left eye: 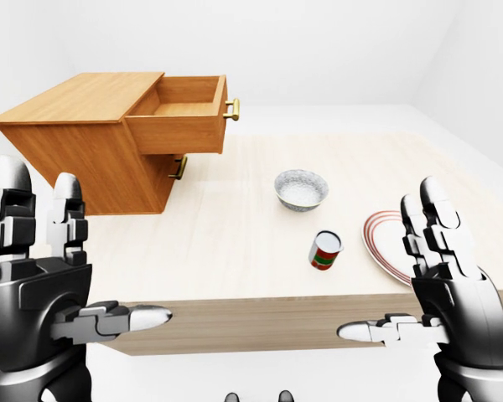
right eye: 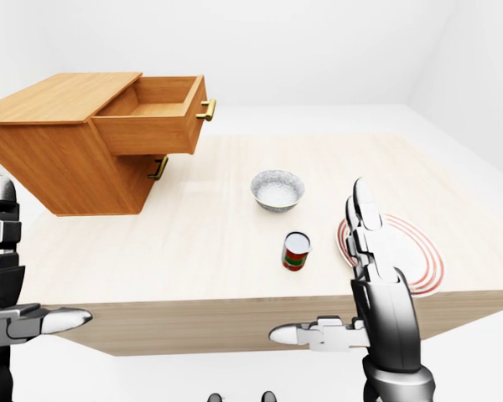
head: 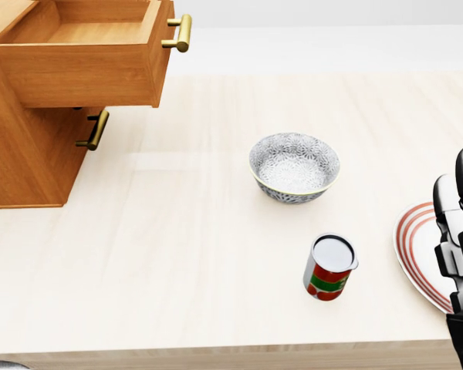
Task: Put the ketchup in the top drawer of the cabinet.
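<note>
A small can with a red and green label and a white top, the ketchup (head: 329,268), stands upright on the pale wooden table (head: 177,254), right of the middle in the head view. The wooden cabinet (left eye: 75,151) stands at the table's upper left. Its top drawer (head: 77,54) is pulled open and looks empty. My left hand (left eye: 84,264) is raised at the lower left of the left-eye view, open and empty, in front of the table's near edge. My right hand (left eye: 402,276) is raised at the lower right, open and empty, just right of the can.
A patterned grey bowl (head: 295,166) sits above the can in the head view. A white plate with red rings (head: 417,258) lies at the right, partly behind my right hand. The cabinet's lower drawer (head: 95,129) is shut.
</note>
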